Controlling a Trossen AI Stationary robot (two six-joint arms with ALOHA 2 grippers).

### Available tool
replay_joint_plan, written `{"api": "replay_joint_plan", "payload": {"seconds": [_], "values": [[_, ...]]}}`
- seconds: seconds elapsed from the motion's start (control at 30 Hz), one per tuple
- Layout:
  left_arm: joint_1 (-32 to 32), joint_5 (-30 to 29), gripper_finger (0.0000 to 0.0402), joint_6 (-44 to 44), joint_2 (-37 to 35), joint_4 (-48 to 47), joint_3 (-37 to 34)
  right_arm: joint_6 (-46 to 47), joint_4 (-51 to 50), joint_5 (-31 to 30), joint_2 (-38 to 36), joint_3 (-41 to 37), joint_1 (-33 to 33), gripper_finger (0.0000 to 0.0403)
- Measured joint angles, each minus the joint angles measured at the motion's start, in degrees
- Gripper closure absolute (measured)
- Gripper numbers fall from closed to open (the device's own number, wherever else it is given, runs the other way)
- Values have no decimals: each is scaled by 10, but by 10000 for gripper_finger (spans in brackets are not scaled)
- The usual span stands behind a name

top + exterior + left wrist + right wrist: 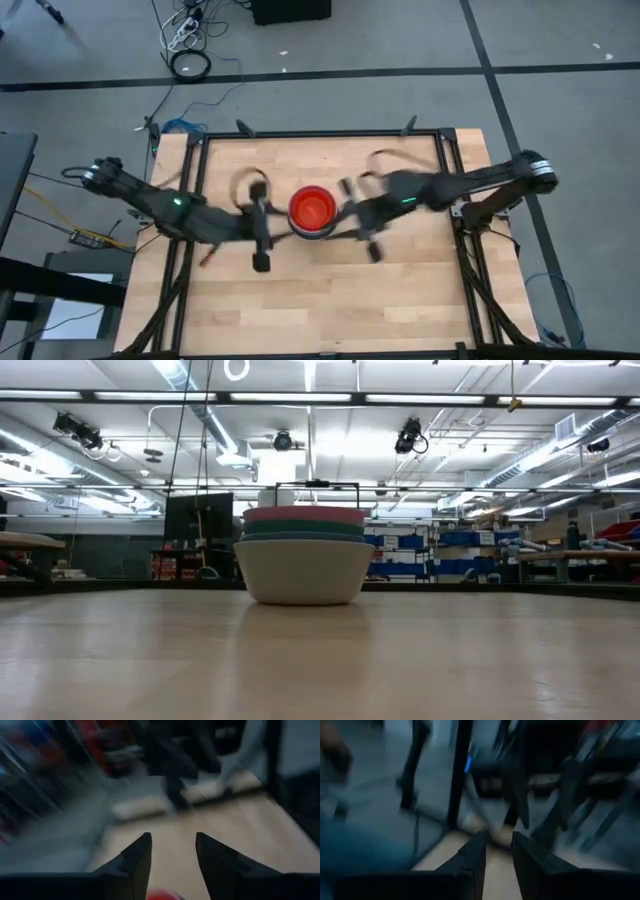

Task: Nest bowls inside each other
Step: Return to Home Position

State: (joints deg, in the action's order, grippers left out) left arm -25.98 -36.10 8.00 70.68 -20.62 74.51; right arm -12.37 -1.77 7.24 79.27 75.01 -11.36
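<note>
Your nested bowls [311, 212] stand as one stack at the middle of the light wooden table [330, 300]. The outermost is a round pale grey-white plastic bowl [303, 572] sitting upright on the wood. Above its rim, in the low view, you see the edges of the bowls inside it: a dark blue-green band [303, 535], then a pinkish-red rim on top. From above, only the innermost one shows its inside, a small round orange-red plastic bowl [312, 208]. You cannot tell from these views how many bowls the stack holds. To the left of the stack, your left gripper [173, 836] is high above the table. Its two dark fingers [140, 857] are moderately spread, with bare wood between them and nothing held. To the right of the stack, your right gripper [499, 834] is also high above the table. Its claw is narrower, a slim gap showing wood between the fingers [476, 852], again holding nothing. A black metal frame [320, 134] borders the table, and a coiled black cable [190, 65] lies on the grey floor beyond its far left corner.
</note>
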Motion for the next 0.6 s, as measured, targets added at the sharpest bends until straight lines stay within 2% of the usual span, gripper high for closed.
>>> {"api": "replay_joint_plan", "payload": {"seconds": [0.07,0.13,0.23,0.4,0.6], "values": [[2,-35,238,99,-16,55,35,-3,4,-25,-58,17,0,319],[9,-39,238,175,-43,108,54,-8,4,-31,-120,23,4,320],[31,-18,238,225,-95,163,61,-14,-26,-23,-199,23,8,321],[100,18,238,199,-165,145,60,-17,-97,-23,-275,21,30,319],[194,29,238,171,-168,85,58,-13,-106,-15,-286,21,89,320]]}}
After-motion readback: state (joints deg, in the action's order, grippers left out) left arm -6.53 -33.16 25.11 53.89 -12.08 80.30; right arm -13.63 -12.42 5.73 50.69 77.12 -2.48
